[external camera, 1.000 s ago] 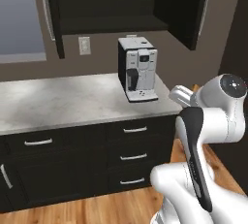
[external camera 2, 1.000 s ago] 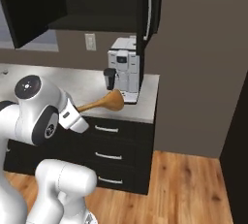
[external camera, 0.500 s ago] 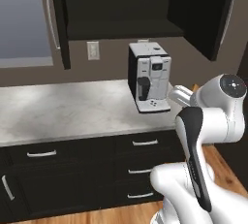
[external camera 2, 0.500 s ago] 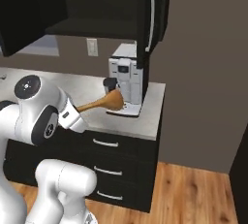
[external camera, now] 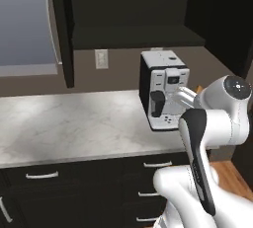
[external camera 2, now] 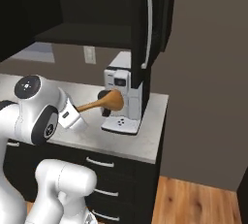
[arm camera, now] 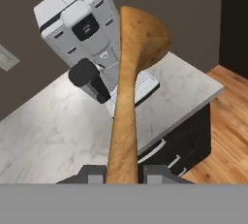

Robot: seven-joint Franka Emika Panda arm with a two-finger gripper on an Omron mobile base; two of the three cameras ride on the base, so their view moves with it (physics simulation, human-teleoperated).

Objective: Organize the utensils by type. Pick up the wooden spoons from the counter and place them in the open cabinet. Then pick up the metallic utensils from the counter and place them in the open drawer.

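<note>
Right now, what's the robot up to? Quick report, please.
Gripper shut on wooden spoon, held above the counter. Open cabinet overhead. Coffee machine just beyond the spoon's bowl.

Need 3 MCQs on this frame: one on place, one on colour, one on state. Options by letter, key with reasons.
1. The coffee machine stands:
A. on the floor
B. on the counter, under the open cabinet
C. inside a drawer

2. The held spoon's colour:
A. orange-brown
B. silver
C. black

3. The gripper is:
A. open, empty
B. shut on the wooden spoon
C. shut on a fork

Key: B, the machine sits on the marble top below the dark shelves; A, the hand view shows a wood-toned bowl and handle; B, the fingers clamp the handle on both sides.
</note>
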